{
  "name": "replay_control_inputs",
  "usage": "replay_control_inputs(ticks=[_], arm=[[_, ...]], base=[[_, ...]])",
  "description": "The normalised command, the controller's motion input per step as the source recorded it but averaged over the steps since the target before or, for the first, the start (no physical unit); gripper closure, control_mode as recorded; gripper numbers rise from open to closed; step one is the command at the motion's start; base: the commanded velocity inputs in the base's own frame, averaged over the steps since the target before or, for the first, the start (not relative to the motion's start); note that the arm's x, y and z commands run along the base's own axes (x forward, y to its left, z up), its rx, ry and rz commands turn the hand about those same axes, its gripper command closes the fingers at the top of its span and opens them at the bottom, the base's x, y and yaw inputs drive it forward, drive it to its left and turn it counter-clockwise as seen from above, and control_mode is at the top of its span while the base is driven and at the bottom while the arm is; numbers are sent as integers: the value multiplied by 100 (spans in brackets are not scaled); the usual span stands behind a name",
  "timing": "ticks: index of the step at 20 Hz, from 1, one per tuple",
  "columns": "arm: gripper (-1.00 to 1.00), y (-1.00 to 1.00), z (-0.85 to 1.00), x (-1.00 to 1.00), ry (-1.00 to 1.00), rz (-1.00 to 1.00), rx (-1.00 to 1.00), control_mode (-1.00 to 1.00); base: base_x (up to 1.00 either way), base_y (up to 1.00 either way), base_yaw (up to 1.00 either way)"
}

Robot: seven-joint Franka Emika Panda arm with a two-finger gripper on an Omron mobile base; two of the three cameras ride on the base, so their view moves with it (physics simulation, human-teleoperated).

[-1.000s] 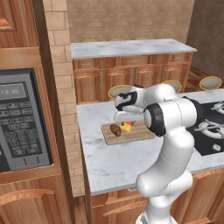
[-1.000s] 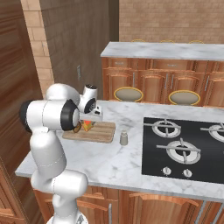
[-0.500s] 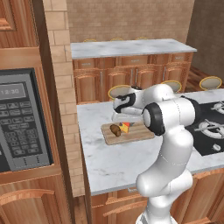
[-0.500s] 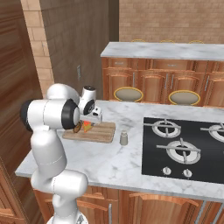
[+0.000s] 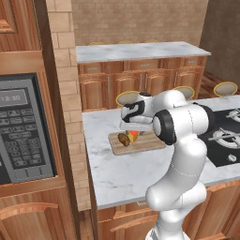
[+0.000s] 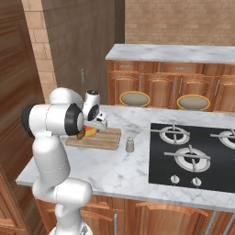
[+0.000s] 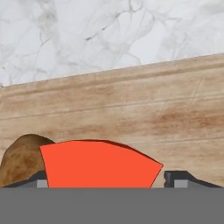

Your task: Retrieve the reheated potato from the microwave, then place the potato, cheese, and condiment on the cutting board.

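Where grained board (image 7: 131, 105) lies, red-faced cheese (wedge) (image 7: 98, 164)

Brick walls (image 5: 140, 21), wooden cabinets (image 6: 151, 87), marble counters (image 6: 128, 172), gas hob (image 6: 193, 153)

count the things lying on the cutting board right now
2: the potato sits toward the cutting board's left end, and the cheese lies right beside it under the hand. More may be hidden behind the arm.

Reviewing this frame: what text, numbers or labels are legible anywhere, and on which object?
"12:30", roughly: on the small display of the microwave; the digits are blurry, so this reading is unsure.
Microwave keypad buttons: marked, but too small to read.
Cutting board, shaker, stove: no text visible.
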Motion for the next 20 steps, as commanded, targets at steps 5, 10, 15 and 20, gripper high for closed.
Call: replay_control_inputs(ticks=[5, 10, 15, 20], arm=[[-100, 0, 22, 0, 0, -5, -2, -100], [-100, -3, 29, -6, 0, -5, 0, -100], [-100, -6, -1, -5, 0, -5, -3, -100], [-100, -2, -33, 0, 0, -1, -9, -100]], base=[[0, 0, 0], [0, 0, 0], [0, 0, 0], [0, 0, 0]])
